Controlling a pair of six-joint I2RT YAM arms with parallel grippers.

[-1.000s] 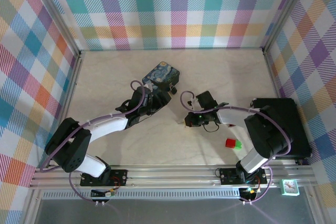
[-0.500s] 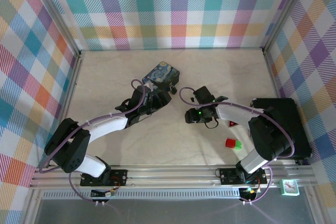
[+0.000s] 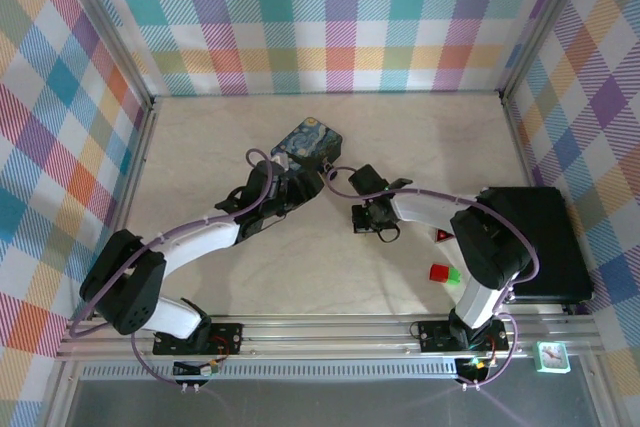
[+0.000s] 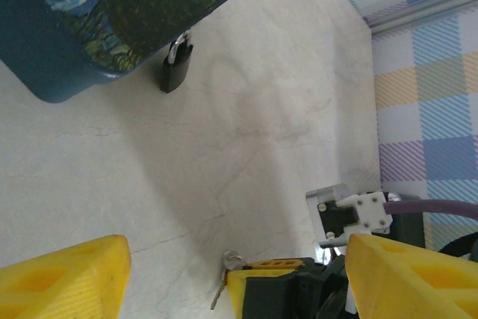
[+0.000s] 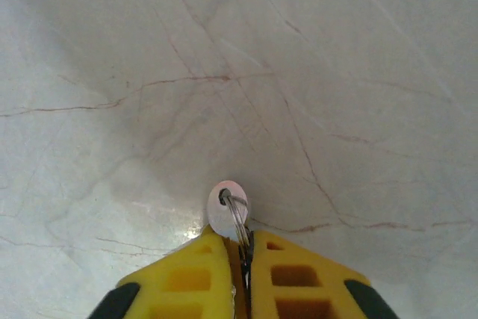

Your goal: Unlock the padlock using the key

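Right gripper clamped on the key; left gripper spread wide, holding nothing.
Key's round head and ring stick out at 12 o'clock from the closed yellow fingers, low over the marble table. Padlock sits against the edge of the blue tin, at 11 o'clock in the left wrist view. Its shackle seems hooked to the tin, but that is hard to confirm. Top view: tin at 11 o'clock from the right gripper, near but apart.

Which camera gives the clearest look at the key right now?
Right wrist: the key sits close up, its round head and ring poking out of the shut right gripper. The left wrist view shows the key small at the bottom edge; from the top it is too small to tell.
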